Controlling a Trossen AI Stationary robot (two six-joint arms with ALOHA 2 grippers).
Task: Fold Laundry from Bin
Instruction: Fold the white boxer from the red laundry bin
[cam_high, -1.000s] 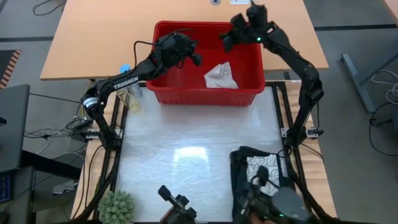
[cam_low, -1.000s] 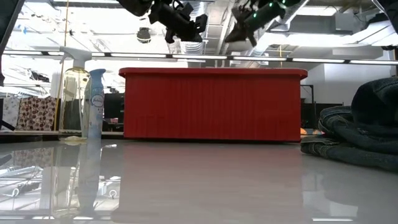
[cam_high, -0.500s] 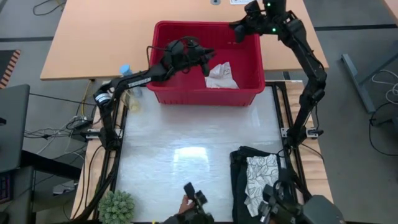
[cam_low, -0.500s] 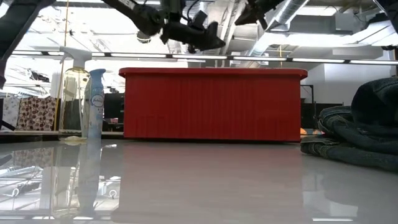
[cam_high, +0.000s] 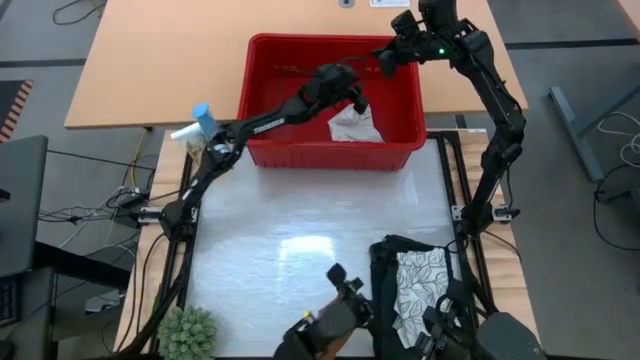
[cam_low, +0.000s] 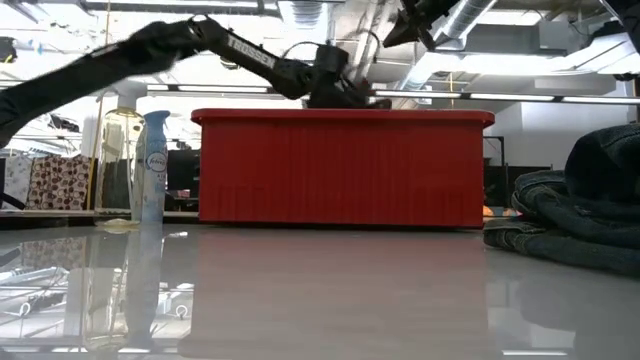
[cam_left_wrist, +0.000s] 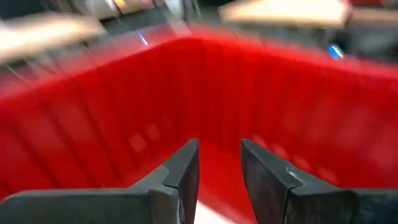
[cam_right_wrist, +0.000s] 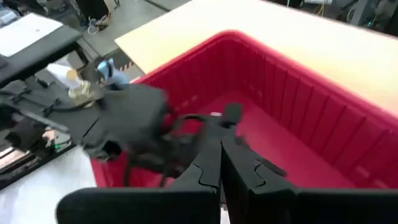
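1. Left gripper (cam_high: 352, 95), upper centre of the high view: reaching into the red bin (cam_high: 262, 55), poised just above the small whitish cloth (cam_high: 354, 126); fingers (cam_left_wrist: 186, 171) parted by a narrow gap in the left wrist view, nothing between them, red bin wall beyond.
2. Left arm (cam_high: 255, 125): stretched from the left table edge diagonally up and right across the bin's near rim; in the low view, seen as a dark band dipping behind the bin's top edge (cam_low: 340, 114).
3. Right gripper (cam_high: 392, 57), upper right of the high view: held over the bin's far right corner; fingers pressed together in the right wrist view (cam_right_wrist: 219, 163), holding nothing.
4. Bin: at the far edge of the white table (cam_high: 290, 215), upper centre of the high view; fills the middle of the low view as a red slotted wall.
5. Whitish cloth: crumpled on the bin floor, right of centre.
6. Dark garment (cam_high: 385, 260): lying on the table at lower right of the high view, with the leaf-patterned cloth (cam_high: 420, 280) on top of it; at the right edge of the low view, a dark folded heap (cam_low: 570, 215).
7. Spray bottle (cam_high: 198, 122): left of the bin, beside the left arm; upright at left in the low view (cam_low: 152, 165).
8. Small green plant (cam_high: 187, 332): lower left corner of the high view.
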